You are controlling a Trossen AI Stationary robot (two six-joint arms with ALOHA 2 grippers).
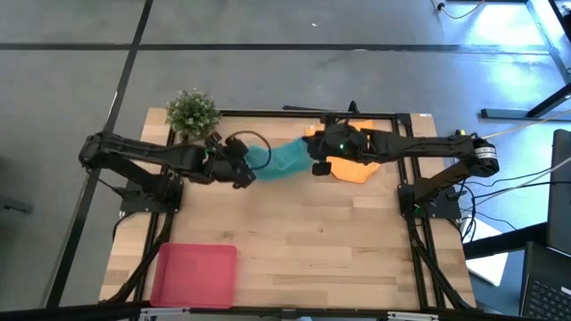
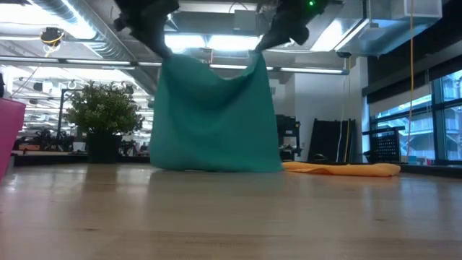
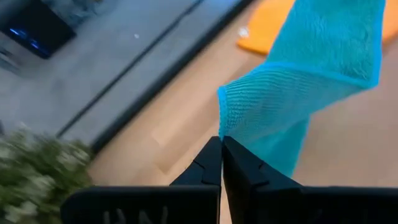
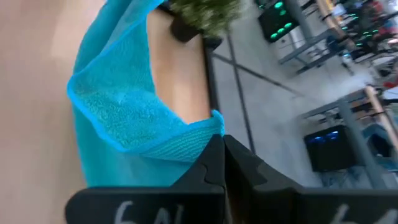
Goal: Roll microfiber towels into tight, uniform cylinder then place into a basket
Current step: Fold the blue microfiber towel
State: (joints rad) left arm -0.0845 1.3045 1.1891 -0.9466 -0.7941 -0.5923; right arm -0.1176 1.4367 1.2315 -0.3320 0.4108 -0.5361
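Note:
The teal microfiber towel (image 2: 216, 119) hangs as a sheet between my two grippers, in the middle of the table's far half. Its lower edge (image 2: 216, 169) reaches the tabletop. My left gripper (image 1: 243, 176) is shut on the upper corner toward the table's left. My right gripper (image 1: 315, 166) is shut on the upper corner toward the right. The orange towel (image 1: 355, 171) lies flat on the table beneath my right arm. The red-pink basket (image 1: 194, 275) sits at the near left, with nothing in it. My left gripper pinches the teal towel's upper corner (image 3: 222, 118) between its two fingertips, coming from the table's left and slanting down. The towel hangs below the fingers. My right gripper pinches the other upper corner (image 4: 214, 121) between its fingertips, slanting down from the table's right. The top edge (image 2: 213, 71) sags slightly between the two holds.
A small green potted plant (image 1: 192, 111) stands at the table's far left corner, close behind my left arm. Bare wood lies across the table's near half, between the basket and the right edge.

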